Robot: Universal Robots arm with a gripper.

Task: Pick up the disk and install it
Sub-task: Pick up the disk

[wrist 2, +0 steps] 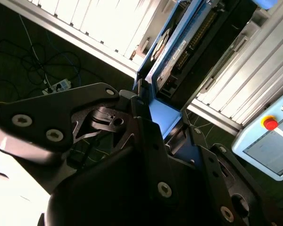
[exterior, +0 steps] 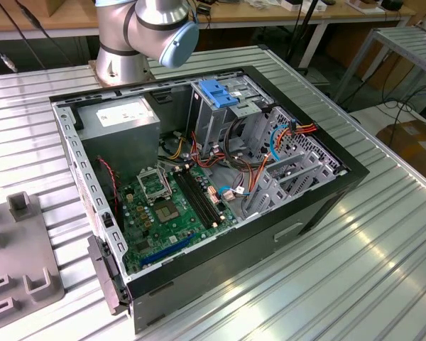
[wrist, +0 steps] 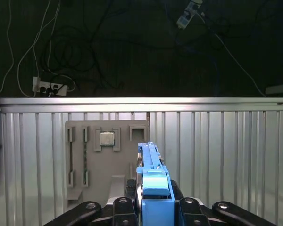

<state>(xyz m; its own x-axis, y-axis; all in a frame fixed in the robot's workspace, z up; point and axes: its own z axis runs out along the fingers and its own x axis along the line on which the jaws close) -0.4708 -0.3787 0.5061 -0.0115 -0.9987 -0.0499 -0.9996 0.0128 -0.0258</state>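
Observation:
My gripper is shut on the disk, which stands edge-on between the black fingers; its blue carrier frame is nearest the camera. In the second wrist view the disk juts away from the gripper, showing its dark circuit-board side and blue edge. It hangs in the air above the slatted metal table. The open computer case lies on that table in the exterior view, with the arm's lower joints behind it.
Inside the case are a grey power supply box, a blue-handled drive cage, the green motherboard and loose cables. A grey fixture tray holds a chip. A pendant with a red button sits off the table.

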